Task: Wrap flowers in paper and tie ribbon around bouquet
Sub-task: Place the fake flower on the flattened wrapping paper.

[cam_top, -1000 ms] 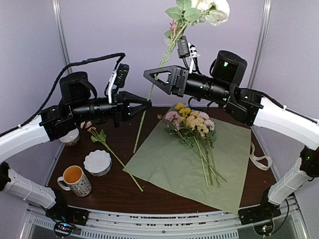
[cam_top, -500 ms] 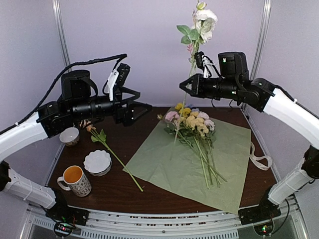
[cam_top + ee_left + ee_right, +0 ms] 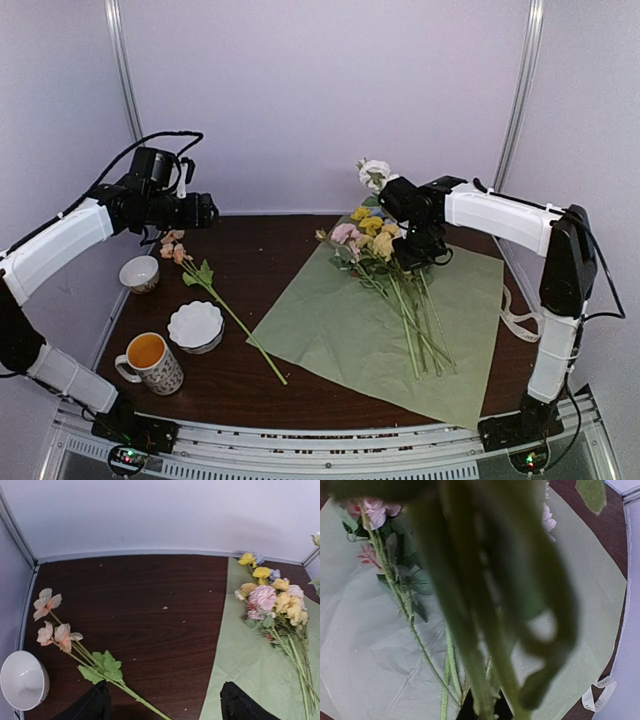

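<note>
Ribbon [image 3: 594,696] lettering unreadable. My right gripper [image 3: 413,255], pinching the white flower [image 3: 375,174], has dropped over the paper [image 3: 340,330]; my left gripper [image 3: 162,711], spread, withdrew left of the paper.

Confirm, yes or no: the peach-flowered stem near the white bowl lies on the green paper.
No, the peach-flowered stem lies on the dark table, to the left of the green paper.

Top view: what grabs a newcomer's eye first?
The sage-green paper spread across the table's middle, with pastel flowers piled on its far part. Above that pile, the right end effector grips a white-headed flower by its stem. The left end effector hangs open at far left.
</note>
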Motion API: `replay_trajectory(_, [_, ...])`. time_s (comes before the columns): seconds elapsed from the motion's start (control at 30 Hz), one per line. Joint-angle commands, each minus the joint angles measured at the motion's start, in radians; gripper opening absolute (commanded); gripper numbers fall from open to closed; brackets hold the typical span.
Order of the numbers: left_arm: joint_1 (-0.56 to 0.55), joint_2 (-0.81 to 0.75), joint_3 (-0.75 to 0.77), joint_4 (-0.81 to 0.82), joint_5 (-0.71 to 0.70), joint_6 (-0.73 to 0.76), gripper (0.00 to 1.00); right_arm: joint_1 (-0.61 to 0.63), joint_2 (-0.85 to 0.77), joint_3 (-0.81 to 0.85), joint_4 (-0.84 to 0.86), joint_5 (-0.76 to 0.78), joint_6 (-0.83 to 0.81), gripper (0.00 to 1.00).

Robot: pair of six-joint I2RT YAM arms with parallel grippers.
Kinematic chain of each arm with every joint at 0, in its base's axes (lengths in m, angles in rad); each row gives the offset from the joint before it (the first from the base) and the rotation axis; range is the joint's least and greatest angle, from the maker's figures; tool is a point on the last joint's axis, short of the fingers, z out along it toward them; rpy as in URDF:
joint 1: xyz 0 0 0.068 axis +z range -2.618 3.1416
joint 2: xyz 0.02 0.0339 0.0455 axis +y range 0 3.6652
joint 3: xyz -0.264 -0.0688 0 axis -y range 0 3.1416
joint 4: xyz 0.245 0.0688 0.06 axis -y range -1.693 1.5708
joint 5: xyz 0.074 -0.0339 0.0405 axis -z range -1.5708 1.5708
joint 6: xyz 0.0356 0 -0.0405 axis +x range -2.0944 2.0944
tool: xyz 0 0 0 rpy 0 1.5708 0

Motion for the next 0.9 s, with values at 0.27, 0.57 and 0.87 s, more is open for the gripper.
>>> replay_trajectory(0.27, [0.290,0.324,-0.008,-0.067,0.063,-0.091,0.86,-0.050,0.205,0.141,0.008,0.090,0.020,0.39])
replay_trajectory(0.57, [0.357,0.543,0.049,-0.062,0.101,-0.099,0.92,-0.050,0.117,0.045,0.050,0.016,0.008,0.47])
replay_trajectory(0.87, [0.364,0.679,0.176,-0.068,0.166,-0.102,0.83,-0.047,-0.029,-0.115,0.133,-0.060,0.009,0.47])
